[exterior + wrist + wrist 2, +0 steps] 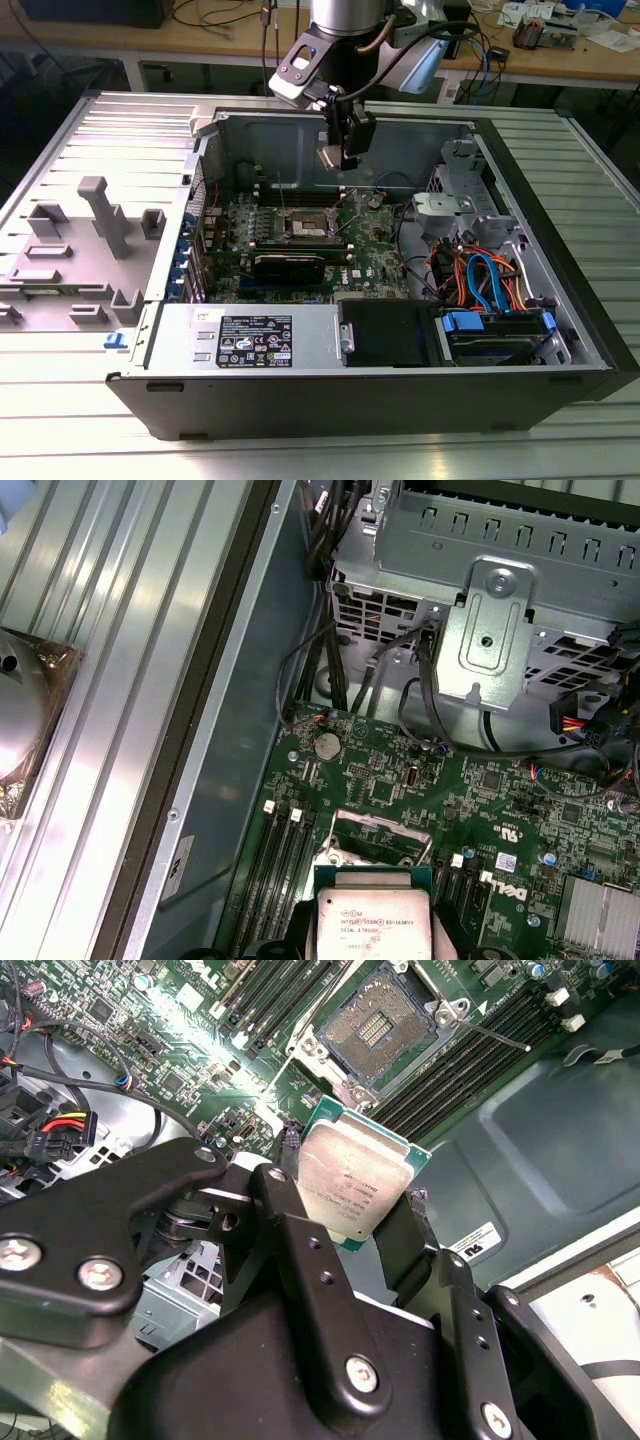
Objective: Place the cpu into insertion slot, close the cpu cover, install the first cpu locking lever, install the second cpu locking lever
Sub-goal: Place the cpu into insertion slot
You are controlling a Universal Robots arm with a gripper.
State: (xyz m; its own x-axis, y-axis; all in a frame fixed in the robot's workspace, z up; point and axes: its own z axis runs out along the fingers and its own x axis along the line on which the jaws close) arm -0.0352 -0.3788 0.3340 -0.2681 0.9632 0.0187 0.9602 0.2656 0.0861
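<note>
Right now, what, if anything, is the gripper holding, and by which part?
The chip, pinched at two opposite edges by the gripper.

Exterior view overlooks case (350, 400) — both wrist views close (share motherboard (480, 810)).

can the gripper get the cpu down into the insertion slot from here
Probably yes. The gripper holds the cpu over the open case, and in the second wrist view the insertion slot lies uncovered with nothing between the two.
</note>
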